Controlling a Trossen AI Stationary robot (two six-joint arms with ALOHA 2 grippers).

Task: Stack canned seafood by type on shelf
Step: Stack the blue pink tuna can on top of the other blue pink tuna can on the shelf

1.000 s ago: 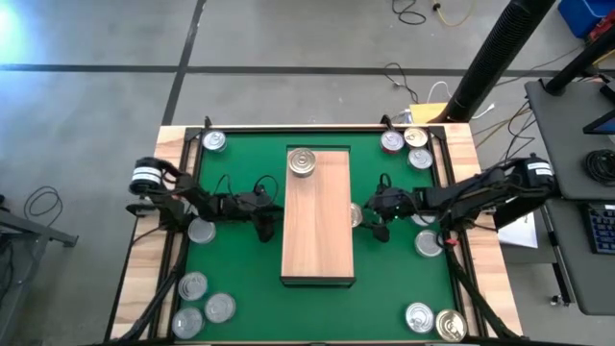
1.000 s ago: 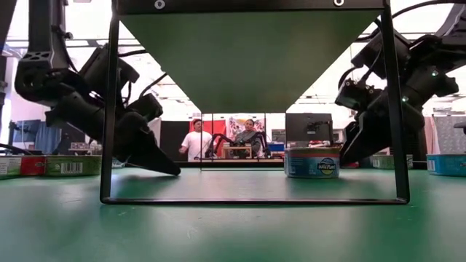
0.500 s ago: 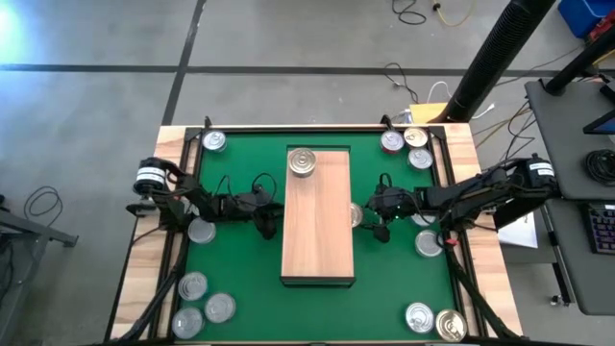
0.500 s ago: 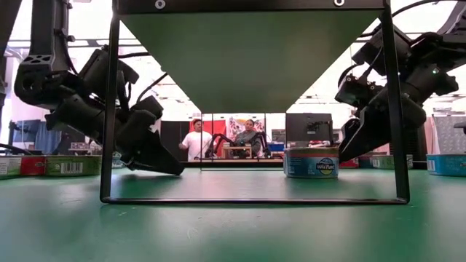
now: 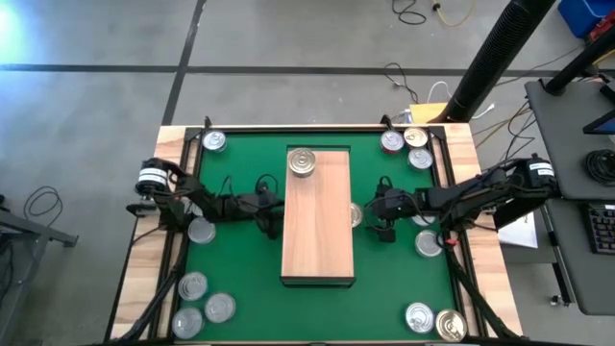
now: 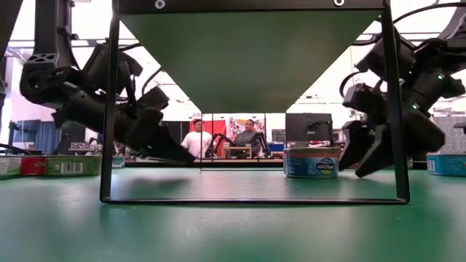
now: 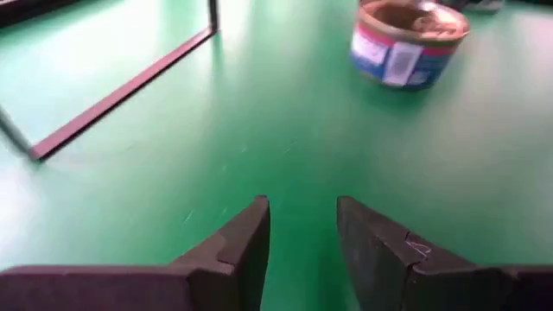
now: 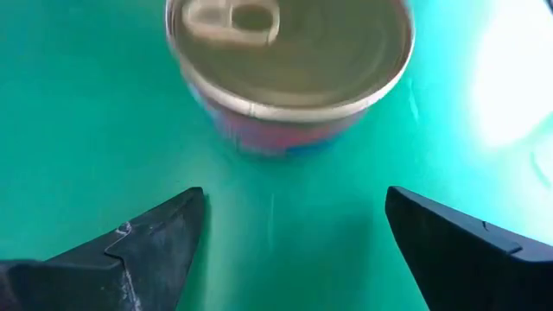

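Item 1, right tool (image 8: 289, 238): I have it low over the green mat, fingers spread wide and empty. A gold-lidded can (image 8: 289, 65) with a pull tab stands just ahead of the gap, untouched. In the high view this can (image 5: 356, 215) sits against the right edge of the shelf (image 5: 318, 231), partly tucked under it, with the right tool (image 5: 382, 227) just beside it.

Item 2, step in hand: I judge this to be the approach to a pick. The next move calls for me to ease forward until the can lies between the fingers, clamp on its wall, then lift clear of the shelf edge before carrying it up.

Item 3, left tool (image 7: 302, 229): narrowly parted, gripping nothing, hovering above the mat by the shelf's left edge (image 5: 267, 223). A red-labelled can (image 7: 406, 43) stands well ahead of it.

Item 4, shelf: light wood board, dark rim, mid-worktop. One silver-topped can (image 5: 302, 162) rests at its far end; the rest of the board is bare.

Item 5, loose stock: cans at the near-left corner (image 5: 204, 306), near-right corner (image 5: 432, 321), far-right corner (image 5: 405, 144), and one at the far-left (image 5: 213, 141).

Item 6, worktop (image 5: 463, 144): green mat in a pale wooden frame.

Item 7, room: grey floor, cables (image 5: 411, 12), two people (image 6: 222, 140) far behind in the low view.
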